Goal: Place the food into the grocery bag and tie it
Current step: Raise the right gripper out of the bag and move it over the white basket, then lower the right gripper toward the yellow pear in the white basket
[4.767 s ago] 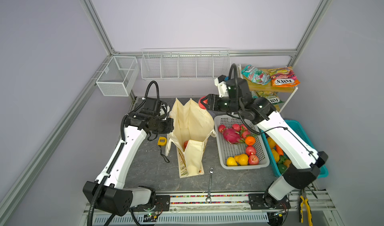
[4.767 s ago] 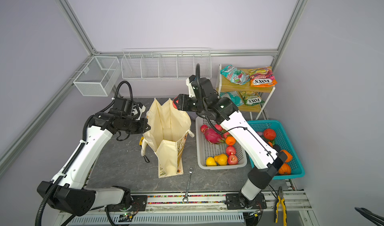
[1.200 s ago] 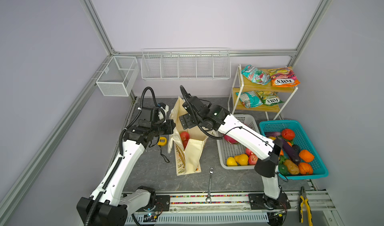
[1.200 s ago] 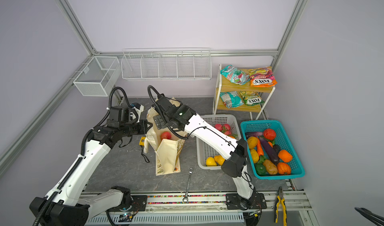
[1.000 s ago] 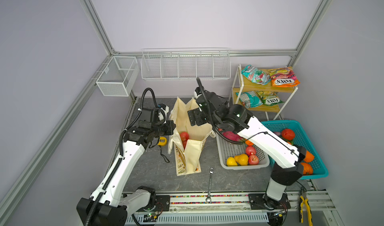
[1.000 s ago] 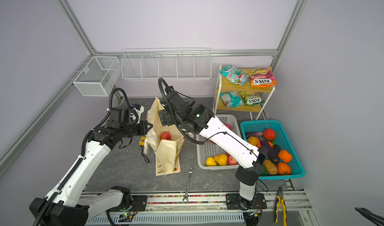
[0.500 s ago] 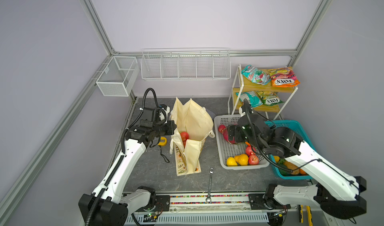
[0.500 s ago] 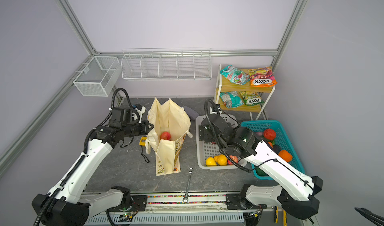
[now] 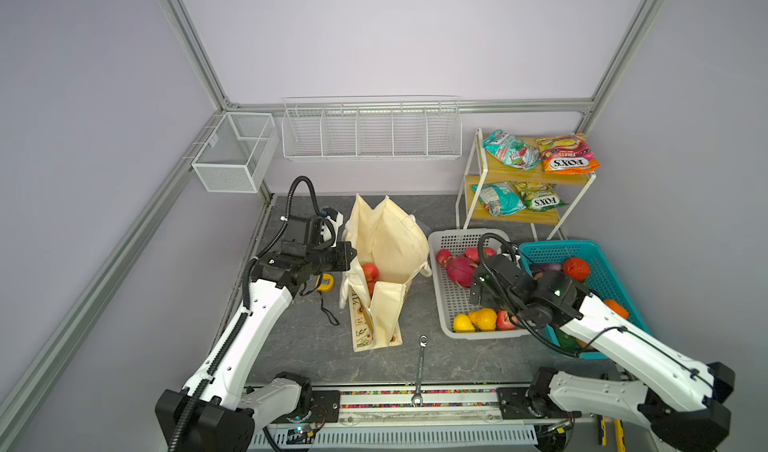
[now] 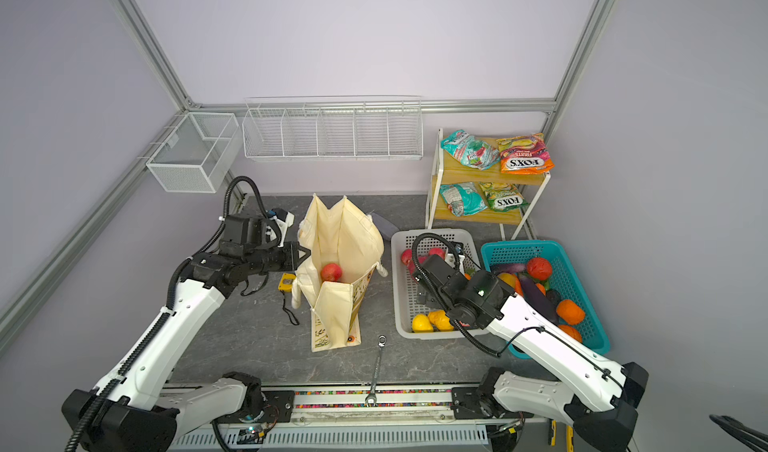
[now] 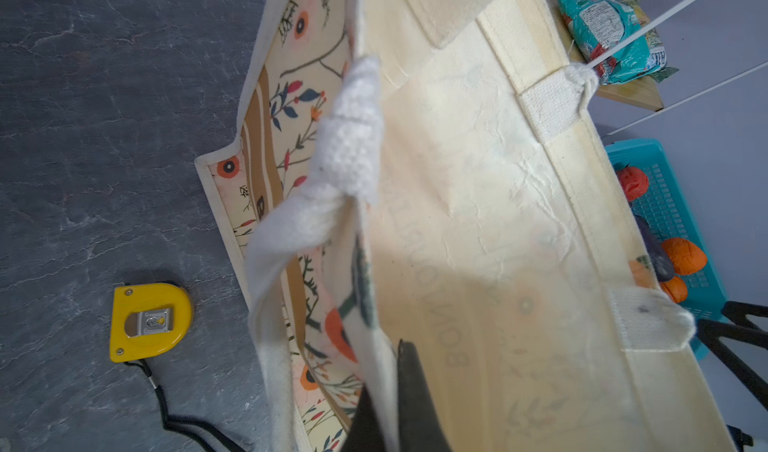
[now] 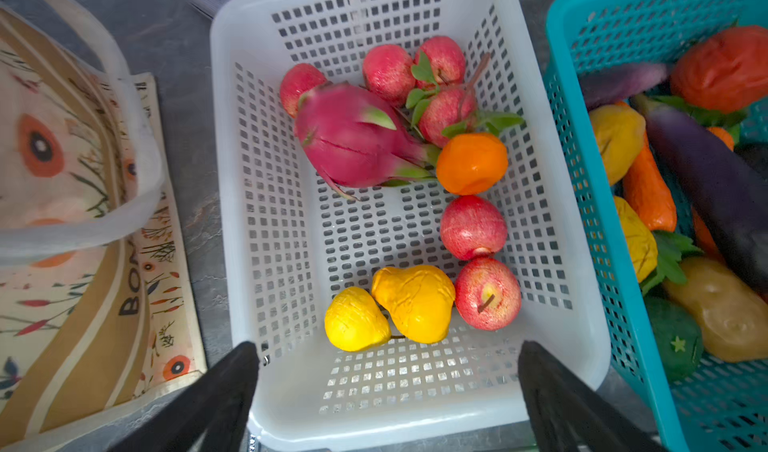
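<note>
The cream grocery bag (image 9: pixel 395 246) (image 10: pixel 345 242) stands open at the middle of the table, with a red apple (image 9: pixel 370 271) (image 10: pixel 331 272) inside it. My left gripper (image 9: pixel 351 258) (image 11: pixel 388 371) is shut on the bag's left rim and holds the mouth apart. My right gripper (image 12: pixel 388 348) (image 9: pixel 477 294) hangs open and empty over the grey basket (image 12: pixel 266 221). That basket holds a pink dragon fruit (image 12: pixel 353 138), red apples (image 12: pixel 471 225), an orange (image 12: pixel 471 163) and yellow pieces (image 12: pixel 411 300). Snack packets (image 9: pixel 536 159) lie on the shelf at the back right.
A teal basket (image 9: pixel 598 259) with an eggplant (image 12: pixel 706 171) and other vegetables stands right of the grey one. A yellow tape measure (image 11: pixel 149 321) lies left of the bag. A wrench (image 9: pixel 420 358) lies near the front edge. Wire racks (image 9: pixel 370 132) hang on the back wall.
My right arm has drawn back from the bag's mouth to above the grey basket, its gripper open. The left gripper has kept its hold on the bag's rim.
</note>
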`<state>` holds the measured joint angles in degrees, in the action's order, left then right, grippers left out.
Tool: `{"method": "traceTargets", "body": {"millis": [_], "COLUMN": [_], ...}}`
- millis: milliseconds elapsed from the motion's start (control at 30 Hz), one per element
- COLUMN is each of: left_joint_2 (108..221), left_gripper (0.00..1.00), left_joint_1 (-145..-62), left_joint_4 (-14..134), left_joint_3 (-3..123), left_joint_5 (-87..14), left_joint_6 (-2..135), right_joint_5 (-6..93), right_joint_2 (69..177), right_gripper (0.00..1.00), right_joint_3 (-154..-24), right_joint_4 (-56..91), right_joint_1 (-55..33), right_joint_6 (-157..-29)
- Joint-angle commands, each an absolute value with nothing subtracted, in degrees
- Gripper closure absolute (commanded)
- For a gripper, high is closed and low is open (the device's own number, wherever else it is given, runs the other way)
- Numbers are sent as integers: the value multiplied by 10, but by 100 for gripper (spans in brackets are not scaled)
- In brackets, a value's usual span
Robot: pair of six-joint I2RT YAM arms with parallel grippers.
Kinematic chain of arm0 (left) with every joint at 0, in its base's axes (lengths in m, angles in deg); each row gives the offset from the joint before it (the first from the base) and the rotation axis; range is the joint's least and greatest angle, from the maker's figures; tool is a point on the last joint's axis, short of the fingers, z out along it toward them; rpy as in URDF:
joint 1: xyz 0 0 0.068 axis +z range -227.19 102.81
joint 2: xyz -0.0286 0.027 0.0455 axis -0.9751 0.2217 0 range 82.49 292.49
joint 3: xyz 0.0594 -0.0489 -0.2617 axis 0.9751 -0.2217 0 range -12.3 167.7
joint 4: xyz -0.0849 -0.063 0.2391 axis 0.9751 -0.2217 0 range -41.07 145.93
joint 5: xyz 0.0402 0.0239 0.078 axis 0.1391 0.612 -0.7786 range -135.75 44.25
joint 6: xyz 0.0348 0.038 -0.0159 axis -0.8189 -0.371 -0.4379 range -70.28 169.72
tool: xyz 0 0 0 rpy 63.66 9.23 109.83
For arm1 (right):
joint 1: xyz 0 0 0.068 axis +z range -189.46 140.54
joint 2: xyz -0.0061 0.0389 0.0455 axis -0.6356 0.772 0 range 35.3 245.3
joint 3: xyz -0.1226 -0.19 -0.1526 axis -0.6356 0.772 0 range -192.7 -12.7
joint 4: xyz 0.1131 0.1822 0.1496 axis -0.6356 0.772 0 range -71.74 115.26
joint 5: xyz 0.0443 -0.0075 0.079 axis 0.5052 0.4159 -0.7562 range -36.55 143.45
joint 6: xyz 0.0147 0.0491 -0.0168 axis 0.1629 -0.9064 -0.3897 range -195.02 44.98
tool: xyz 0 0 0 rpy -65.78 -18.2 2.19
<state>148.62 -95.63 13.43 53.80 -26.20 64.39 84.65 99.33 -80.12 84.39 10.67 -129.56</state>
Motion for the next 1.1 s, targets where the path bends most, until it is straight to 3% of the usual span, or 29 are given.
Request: {"method": "traceTargets", "body": {"millis": [0,433,1067], "left_joint_2": [1483,1471,1457], "left_gripper": [100,100,100], "left_joint_1": [-961,-962,-981], "left_joint_4": [129,153,159], "left_joint_3": [532,514,526], "left_joint_5": [-249,-218,-254], "left_joint_6": [629,618,621], "right_joint_5": [838,796,807], "right_joint_2": [1016,1063,1098], "right_gripper": [2,3,4], "right_joint_3": [-790,-776,-717], "right_joint_4": [864,824,795], "right_joint_1": [96,46,13], "right_joint_6": [-1342,-1359,-1557]}}
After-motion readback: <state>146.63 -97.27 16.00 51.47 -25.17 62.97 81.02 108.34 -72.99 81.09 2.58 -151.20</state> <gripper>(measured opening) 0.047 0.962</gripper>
